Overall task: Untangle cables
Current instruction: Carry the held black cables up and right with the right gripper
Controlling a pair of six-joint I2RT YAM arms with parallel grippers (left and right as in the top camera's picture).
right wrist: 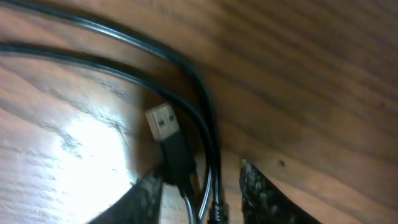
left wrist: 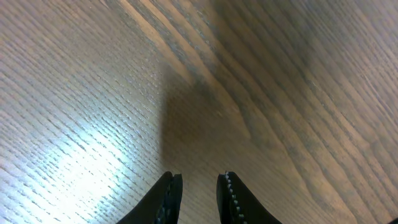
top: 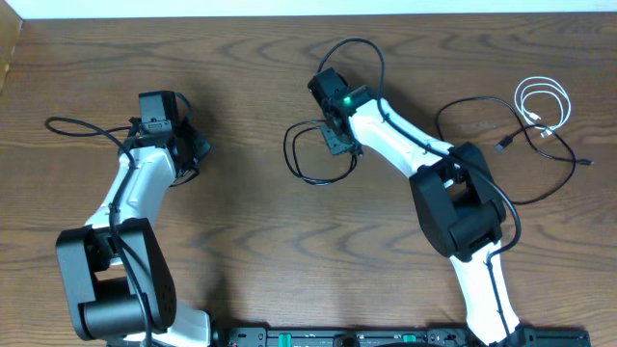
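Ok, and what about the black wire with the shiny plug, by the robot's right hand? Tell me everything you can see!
The black cable is thin, smooth and rubbery-looking. It lies in a loose loop on the wooden table, near the middle, with two strands curving side by side. Its plug has a flat black body and a square silver metal tip. The right gripper sits right over it, fingers apart on either side of the plug and strands, not squeezing them. I can't tell if they touch it.
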